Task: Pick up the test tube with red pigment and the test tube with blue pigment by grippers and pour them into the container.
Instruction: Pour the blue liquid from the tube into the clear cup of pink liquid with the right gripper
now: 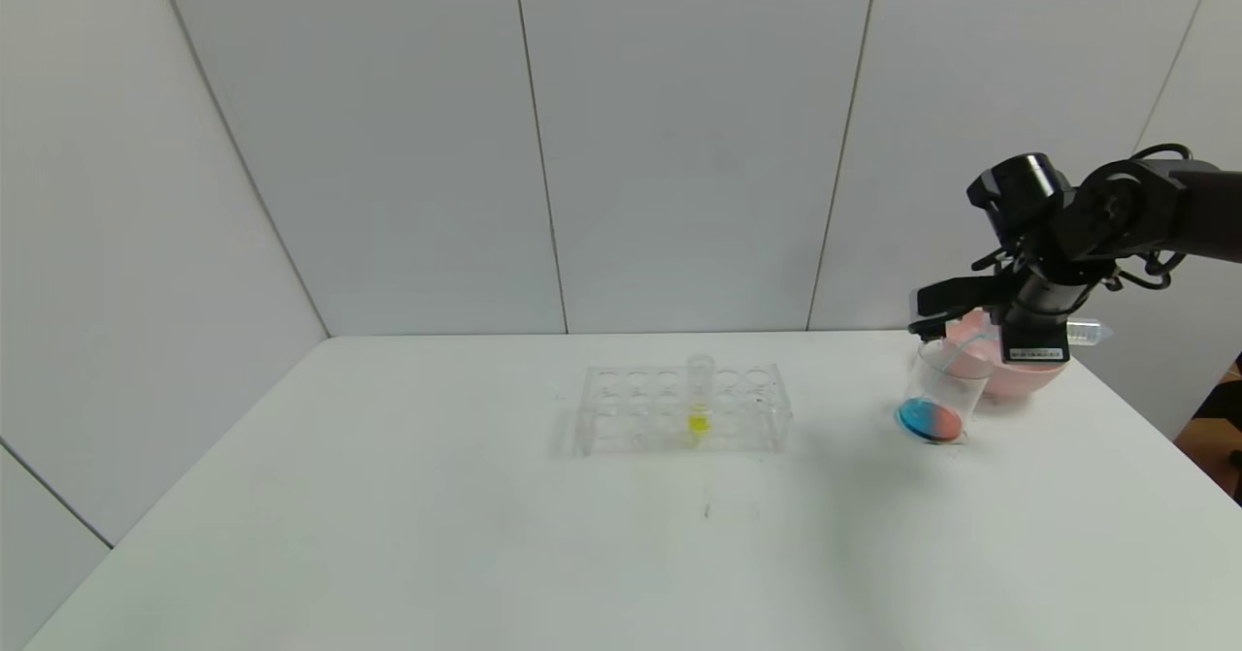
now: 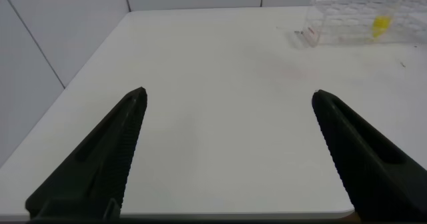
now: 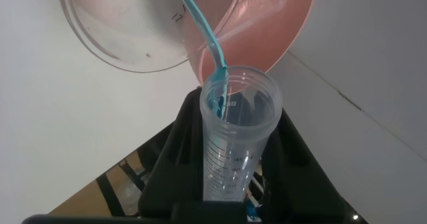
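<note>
My right gripper [image 1: 939, 313] is shut on the test tube with blue pigment [image 3: 235, 151] and holds it tilted above the container [image 1: 936, 401], a clear beaker at the right of the table. A thin cyan-blue stream [image 3: 200, 32] runs from the tube's mouth into the beaker [image 3: 123, 34]. Blue and orange-red liquid lies side by side in the beaker's bottom [image 1: 930, 421]. The tube's far end [image 1: 1085, 331] sticks out behind the wrist. The test tube with red pigment is out of view. My left gripper [image 2: 228, 99] is open and empty above the table's near left part.
A pink bowl [image 1: 1014, 379] stands right behind the beaker, also in the right wrist view [image 3: 273, 21]. A clear tube rack [image 1: 679, 408] with one yellow tube [image 1: 699, 408] stands at the table's middle, also in the left wrist view [image 2: 363, 23]. White walls close the back and sides.
</note>
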`<state>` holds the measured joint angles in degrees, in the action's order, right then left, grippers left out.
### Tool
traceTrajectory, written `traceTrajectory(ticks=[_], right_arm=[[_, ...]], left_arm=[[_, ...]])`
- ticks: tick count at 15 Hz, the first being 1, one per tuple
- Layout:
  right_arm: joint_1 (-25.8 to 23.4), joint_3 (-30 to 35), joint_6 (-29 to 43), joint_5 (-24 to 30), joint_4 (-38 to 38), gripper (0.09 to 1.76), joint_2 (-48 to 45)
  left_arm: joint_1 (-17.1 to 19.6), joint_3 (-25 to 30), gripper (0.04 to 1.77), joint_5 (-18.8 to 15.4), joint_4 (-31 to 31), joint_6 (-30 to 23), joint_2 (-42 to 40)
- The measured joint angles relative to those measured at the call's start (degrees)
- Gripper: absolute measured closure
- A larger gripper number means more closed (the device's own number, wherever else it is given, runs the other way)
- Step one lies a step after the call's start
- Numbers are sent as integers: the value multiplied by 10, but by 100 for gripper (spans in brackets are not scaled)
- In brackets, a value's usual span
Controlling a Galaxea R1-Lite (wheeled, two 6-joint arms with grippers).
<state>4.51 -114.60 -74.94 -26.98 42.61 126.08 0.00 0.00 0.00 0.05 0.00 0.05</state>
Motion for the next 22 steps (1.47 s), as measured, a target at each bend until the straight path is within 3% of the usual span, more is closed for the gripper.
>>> traceTrajectory(ticks=[6,15,18,22], right_arm=[[7,0,-31,-40,1,130,-2],[9,2,-33,-31,1,130,-20],[-5,4,31,55,-3,130,-30],[-40,8,217,292,-8,130,-43]], left_arm=[[0,0,5,0,0,0,0],[0,0,5,0,0,0,0],[0,0,5,0,0,0,0],[0,0,5,0,0,0,0]])
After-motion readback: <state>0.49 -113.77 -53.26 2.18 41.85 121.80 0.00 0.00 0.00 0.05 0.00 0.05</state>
